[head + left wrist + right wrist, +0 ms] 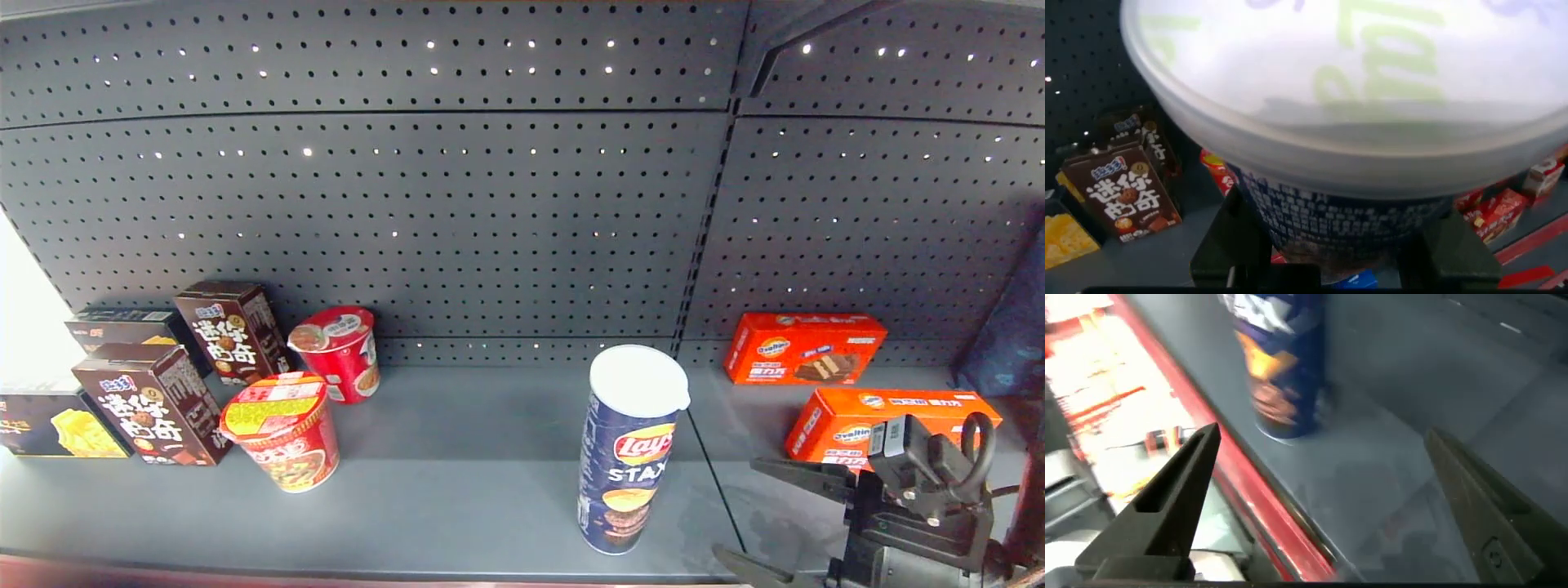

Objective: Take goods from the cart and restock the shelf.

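A tall dark blue chip can (629,449) with a white lid stands upright on the grey shelf (457,498), near its front edge. My right gripper (763,523) is open just to the right of that can, level with its lower half and holding nothing. In the right wrist view the can (1282,367) stands beyond my right gripper (1323,514), whose fingers are spread wide. A second dark blue chip can (1347,122) has its white lid close to the left wrist camera. My left gripper (1343,253) is shut on this can, with a finger (1233,245) on each side.
Brown cookie boxes (151,400) and two red noodle cups (286,429) stand at the shelf's left, with a yellow-printed box (49,425) at the far left. Two orange boxes (804,347) lie at the right. A perforated back panel (490,229) closes the shelf behind.
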Available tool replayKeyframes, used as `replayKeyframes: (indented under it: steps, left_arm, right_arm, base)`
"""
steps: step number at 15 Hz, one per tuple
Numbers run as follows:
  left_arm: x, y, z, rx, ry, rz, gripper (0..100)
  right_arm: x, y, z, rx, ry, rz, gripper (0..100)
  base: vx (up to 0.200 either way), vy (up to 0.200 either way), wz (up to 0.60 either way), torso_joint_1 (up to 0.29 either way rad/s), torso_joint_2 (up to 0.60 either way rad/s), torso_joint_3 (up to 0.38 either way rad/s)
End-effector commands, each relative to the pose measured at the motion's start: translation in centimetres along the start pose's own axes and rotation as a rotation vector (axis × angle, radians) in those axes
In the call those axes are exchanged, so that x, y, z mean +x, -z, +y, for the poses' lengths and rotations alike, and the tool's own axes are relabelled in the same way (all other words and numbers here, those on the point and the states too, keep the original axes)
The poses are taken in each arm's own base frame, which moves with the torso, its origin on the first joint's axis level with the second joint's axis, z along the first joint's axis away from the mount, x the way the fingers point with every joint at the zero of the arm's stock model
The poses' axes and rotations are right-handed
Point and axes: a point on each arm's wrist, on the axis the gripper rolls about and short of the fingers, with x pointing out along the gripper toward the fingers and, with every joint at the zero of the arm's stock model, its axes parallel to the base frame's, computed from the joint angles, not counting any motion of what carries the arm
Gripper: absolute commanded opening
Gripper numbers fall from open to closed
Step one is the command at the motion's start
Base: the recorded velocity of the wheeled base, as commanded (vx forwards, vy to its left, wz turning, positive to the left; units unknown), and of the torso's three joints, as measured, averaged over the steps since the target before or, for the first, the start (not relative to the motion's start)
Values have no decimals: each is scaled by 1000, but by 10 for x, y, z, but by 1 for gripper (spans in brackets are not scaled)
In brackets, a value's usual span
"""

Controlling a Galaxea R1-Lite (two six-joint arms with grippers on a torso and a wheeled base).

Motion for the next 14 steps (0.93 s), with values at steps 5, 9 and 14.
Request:
replayKeyframes:
  steps: [5,9,14]
  left_arm:
    - [57,-26,20,2,88,113,0]
    - [57,-27,20,3,89,110,0]
    - [60,-29,21,1,90,116,0]
  right_arm:
    - [21,-2,-17,20,110,45,100]
    - [43,0,-30,35,137,89,100]
    - [76,-2,-36,28,111,95,100]
  base:
    - [0,0,0,0,0,0]
    - [0,0,0,0,0,0]
    - [0,0,0,0,0,0]
